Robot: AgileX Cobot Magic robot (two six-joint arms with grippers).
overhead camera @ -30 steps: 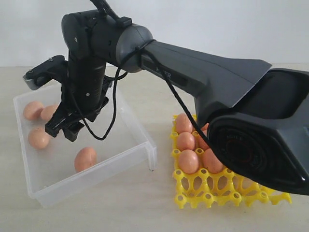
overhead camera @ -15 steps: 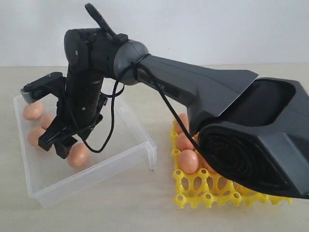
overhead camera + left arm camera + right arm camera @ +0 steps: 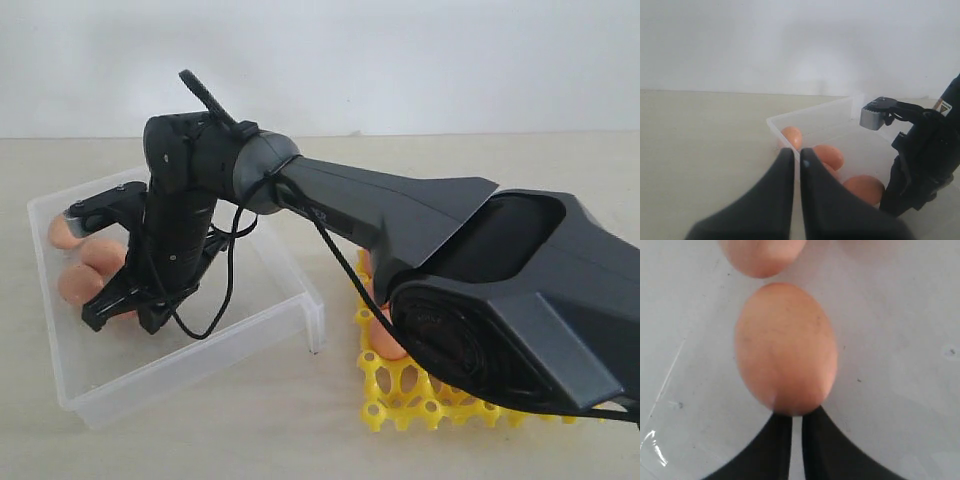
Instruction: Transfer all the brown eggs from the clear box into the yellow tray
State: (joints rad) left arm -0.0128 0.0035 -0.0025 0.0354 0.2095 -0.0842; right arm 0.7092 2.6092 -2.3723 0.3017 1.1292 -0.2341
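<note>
- Now the table (image 3: 250, 440) carries the clear box (image 3: 200, 362) on the left and the yellow tray (image 3: 400, 400) on the right, apart. The right arm (image 3: 400, 215) reaches across into the box.
- Several brown eggs (image 3: 103, 253) lie in the box, so picking is unfinished.
- Right jaws: closed to a slit, with the tips at the end of one egg (image 3: 785, 347), not around it. Better to open wide, straddle the egg's narrow width, then squeeze gently.
- Left jaws: closed and empty, hovering over the table near the box's corner.
</note>
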